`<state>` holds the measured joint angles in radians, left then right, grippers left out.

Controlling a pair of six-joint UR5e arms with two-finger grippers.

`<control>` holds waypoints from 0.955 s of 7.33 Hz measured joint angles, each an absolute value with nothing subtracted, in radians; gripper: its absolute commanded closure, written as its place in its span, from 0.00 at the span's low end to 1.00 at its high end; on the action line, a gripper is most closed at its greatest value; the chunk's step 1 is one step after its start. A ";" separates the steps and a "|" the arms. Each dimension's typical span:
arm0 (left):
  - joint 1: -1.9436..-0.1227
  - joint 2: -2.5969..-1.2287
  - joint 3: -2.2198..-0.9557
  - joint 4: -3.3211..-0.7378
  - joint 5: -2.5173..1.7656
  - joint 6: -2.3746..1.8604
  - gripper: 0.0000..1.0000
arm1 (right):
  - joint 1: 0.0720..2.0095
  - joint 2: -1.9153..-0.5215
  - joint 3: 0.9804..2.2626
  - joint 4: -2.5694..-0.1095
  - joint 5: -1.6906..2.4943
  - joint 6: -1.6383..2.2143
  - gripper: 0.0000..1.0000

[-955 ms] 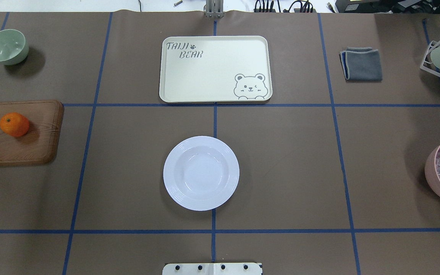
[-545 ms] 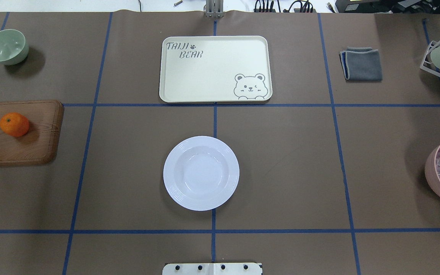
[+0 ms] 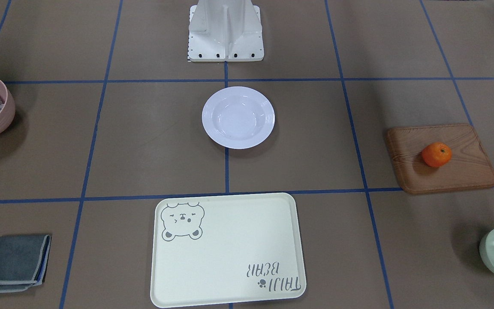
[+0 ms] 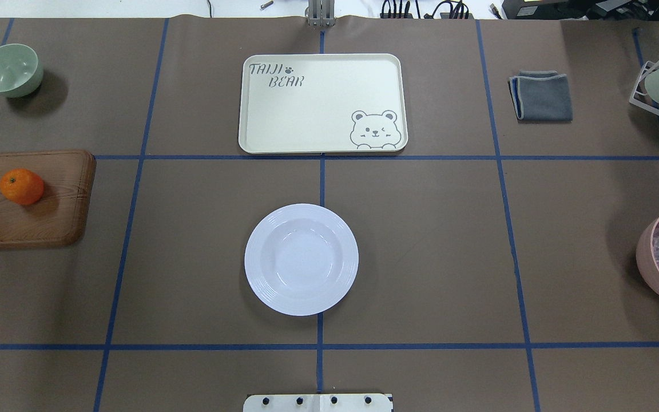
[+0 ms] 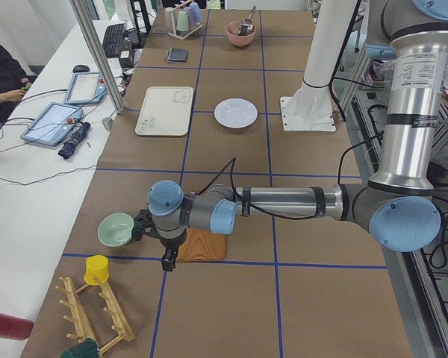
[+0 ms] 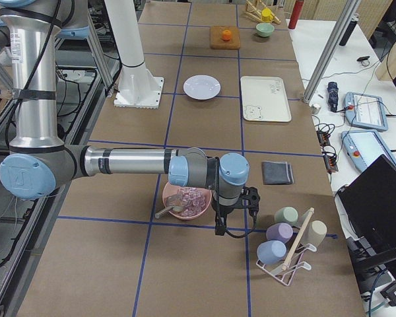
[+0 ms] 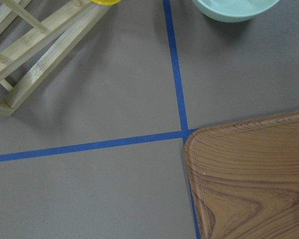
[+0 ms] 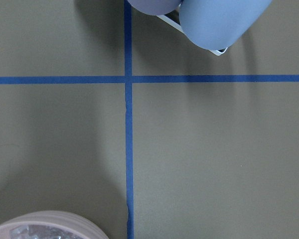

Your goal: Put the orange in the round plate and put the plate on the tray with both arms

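The orange (image 4: 21, 186) lies on a brown wooden board (image 4: 49, 212) at the table's left edge. The white round plate (image 4: 301, 259) stands bare in the middle, with the cream bear tray (image 4: 306, 114) beyond it. Neither arm reaches into the overhead or front view. In the exterior left view my left gripper (image 5: 168, 257) hangs by the board's corner, near the green bowl (image 5: 116, 229). In the exterior right view my right gripper (image 6: 221, 228) hangs beside the pink bowl (image 6: 185, 201). Both grippers are open. The wrist views show no fingers.
A folded grey cloth (image 4: 542, 95) lies at the back right. A wire rack with pastel cups (image 6: 287, 244) stands at the right end. A wooden peg rack (image 5: 97, 313) with a yellow cup stands at the left end. The white base mount (image 3: 225, 34) sits in front of the plate.
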<state>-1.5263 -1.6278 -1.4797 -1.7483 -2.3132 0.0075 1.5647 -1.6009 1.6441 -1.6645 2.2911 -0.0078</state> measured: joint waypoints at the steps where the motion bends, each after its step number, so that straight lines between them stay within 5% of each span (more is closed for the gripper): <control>1: -1.526 -1.628 -1.480 -1.747 -2.312 0.006 0.02 | 1.565 -1.599 1.645 -1.666 2.292 -0.008 0.00; 7: -1.306 -1.706 -1.598 -1.808 -2.315 -0.530 0.02 | 1.539 -1.566 1.654 -1.662 2.299 -0.010 0.00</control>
